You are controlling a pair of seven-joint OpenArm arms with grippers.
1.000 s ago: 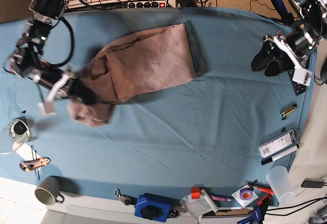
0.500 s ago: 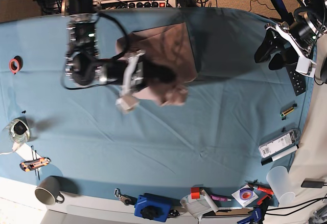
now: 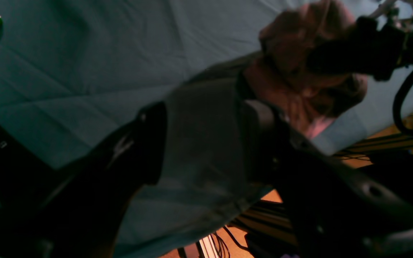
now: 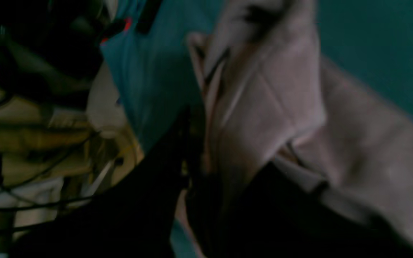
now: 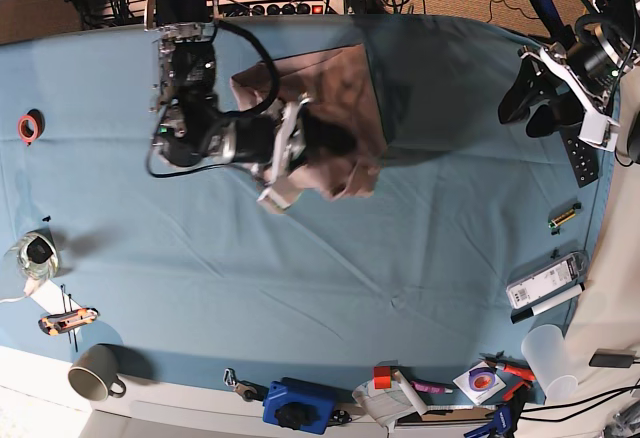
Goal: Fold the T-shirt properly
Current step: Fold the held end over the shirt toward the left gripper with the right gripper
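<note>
Mauve cotton T-shirt: under my right fingers, bunched part clamped between them — flat panel beyond, toward the left arm.
Long axis: I judge crosswise, roughly along the right fingers' reach.
Left fingers: spread, empty, well apart; right is nearer.

The base view is bright and mostly crisp, though the right gripper is smeared by motion; a soft shadow falls beside the mug, and the cloth carries a faint, even sheen. The left wrist view is dim, its near fingers dark and out of focus, while the cloth's creases read fairly clearly. The right wrist view is darker at lower left of centre, with the shirt blurred and the background soft
</note>
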